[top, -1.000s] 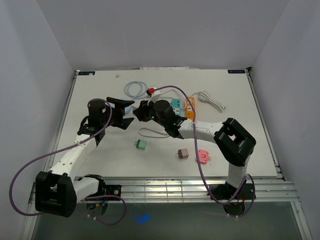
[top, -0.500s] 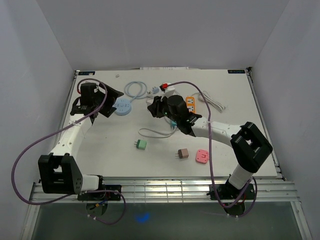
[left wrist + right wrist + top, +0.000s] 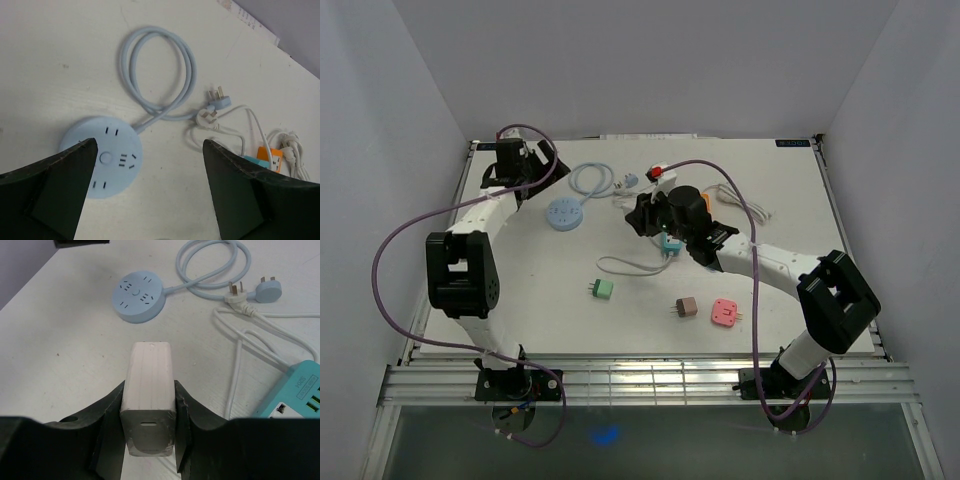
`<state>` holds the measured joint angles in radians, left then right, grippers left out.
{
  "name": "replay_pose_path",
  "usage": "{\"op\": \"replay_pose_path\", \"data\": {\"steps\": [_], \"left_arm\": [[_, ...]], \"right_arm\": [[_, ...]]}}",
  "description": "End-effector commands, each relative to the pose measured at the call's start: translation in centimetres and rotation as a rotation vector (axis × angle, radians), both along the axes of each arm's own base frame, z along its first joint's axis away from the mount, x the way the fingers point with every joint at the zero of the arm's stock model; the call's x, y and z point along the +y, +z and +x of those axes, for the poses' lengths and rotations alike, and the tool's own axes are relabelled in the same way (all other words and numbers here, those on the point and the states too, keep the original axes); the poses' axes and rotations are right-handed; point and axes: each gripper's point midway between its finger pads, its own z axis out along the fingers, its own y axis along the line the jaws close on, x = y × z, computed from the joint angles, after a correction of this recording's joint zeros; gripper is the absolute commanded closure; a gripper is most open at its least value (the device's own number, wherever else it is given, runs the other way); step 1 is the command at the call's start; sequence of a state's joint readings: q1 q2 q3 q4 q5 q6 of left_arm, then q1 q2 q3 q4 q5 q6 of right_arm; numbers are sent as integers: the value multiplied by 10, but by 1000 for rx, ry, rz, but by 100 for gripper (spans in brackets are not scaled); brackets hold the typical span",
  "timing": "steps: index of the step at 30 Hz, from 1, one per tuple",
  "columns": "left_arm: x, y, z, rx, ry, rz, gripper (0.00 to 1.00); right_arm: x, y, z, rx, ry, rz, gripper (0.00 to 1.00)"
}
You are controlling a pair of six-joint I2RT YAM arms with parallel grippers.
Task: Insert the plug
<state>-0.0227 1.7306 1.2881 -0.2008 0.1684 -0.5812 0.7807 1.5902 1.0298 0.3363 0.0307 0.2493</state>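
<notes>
Right hand [image 3: 148,405] pinching a white rectangular plug block [image 3: 148,385] between both fingers; block sticks forward out of the grip. Ahead of that hand, slightly left, on the white table [image 3: 65,340]: round pale-blue socket hub [image 3: 138,294]. Ahead and right: coiled pale-blue cable [image 3: 210,265] running from the hub, and a white pinned plug [image 3: 237,302]. Teal power strip [image 3: 297,390] just right of the hand, near its fingertips. Left hand [image 3: 149,150] spread wide, holding nothing, hovering over the hub, which lies below it toward its left finger
</notes>
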Motion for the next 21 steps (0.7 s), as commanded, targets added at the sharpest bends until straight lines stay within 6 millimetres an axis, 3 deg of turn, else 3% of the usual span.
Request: {"op": "replay_pose_path", "data": {"steps": [1, 2, 3, 6, 9, 11, 12, 16, 21], "left_arm": [[-1, 21, 35, -147, -90, 85, 4], [-3, 23, 43, -162, -102, 84, 4], [-4, 6, 48, -133, -112, 80, 5], [-7, -13, 62, -129, -125, 73, 7], [-11, -12, 78, -181, -134, 68, 9], [-16, -28, 83, -158, -160, 74, 11], [-18, -23, 89, -169, -166, 84, 12], [-31, -52, 94, -91, -178, 189, 17], [-42, -70, 90, -39, -181, 291, 24]], "right_arm": [[7, 23, -2, -62, 58, 40, 92], [8, 22, -2, -62, 62, 37, 92], [9, 21, -2, -59, 65, 33, 92], [10, 22, -1, -67, 74, 26, 92], [9, 22, 0, -72, 76, 20, 92], [8, 20, -1, -66, 79, 18, 92], [7, 18, -2, -57, 80, 20, 92], [7, 12, -8, -37, 100, 22, 92], [3, 7, -10, -26, 93, 17, 92]]}}
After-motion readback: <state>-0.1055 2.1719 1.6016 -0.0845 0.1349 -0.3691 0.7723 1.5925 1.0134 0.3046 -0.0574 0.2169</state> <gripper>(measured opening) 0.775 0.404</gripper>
